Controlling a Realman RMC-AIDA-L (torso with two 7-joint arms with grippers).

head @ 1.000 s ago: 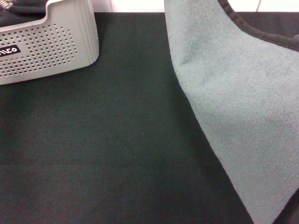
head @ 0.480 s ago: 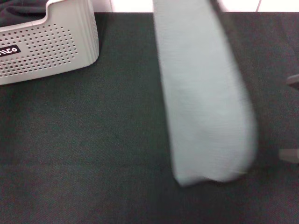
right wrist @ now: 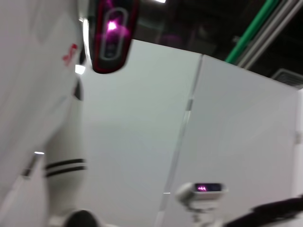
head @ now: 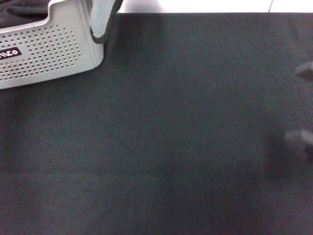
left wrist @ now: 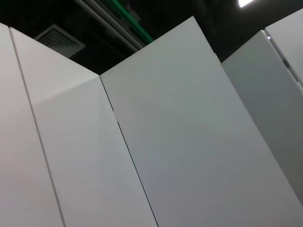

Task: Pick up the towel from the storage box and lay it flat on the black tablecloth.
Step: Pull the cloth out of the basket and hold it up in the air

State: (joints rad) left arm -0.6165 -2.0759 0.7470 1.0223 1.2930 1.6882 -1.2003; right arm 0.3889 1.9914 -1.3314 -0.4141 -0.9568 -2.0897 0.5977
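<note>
The storage box [head: 46, 46] sits at about ten o'clock in the head view, on the black tablecloth [head: 161, 132] that covers the table; only a narrow strip of the towel [head: 101, 19] shows, hanging at eleven o'clock just beside the box's corner, its dark trim visible; two blurred grey fingers of the right pincer [head: 303, 105] poke in at three o'clock, spread apart and grasping nothing; the left pincer is out of sight

Tall white wall panels [left wrist: 180, 142] with thin dark seams, beneath a dark ceiling with a vent [left wrist: 59, 41].
</note>
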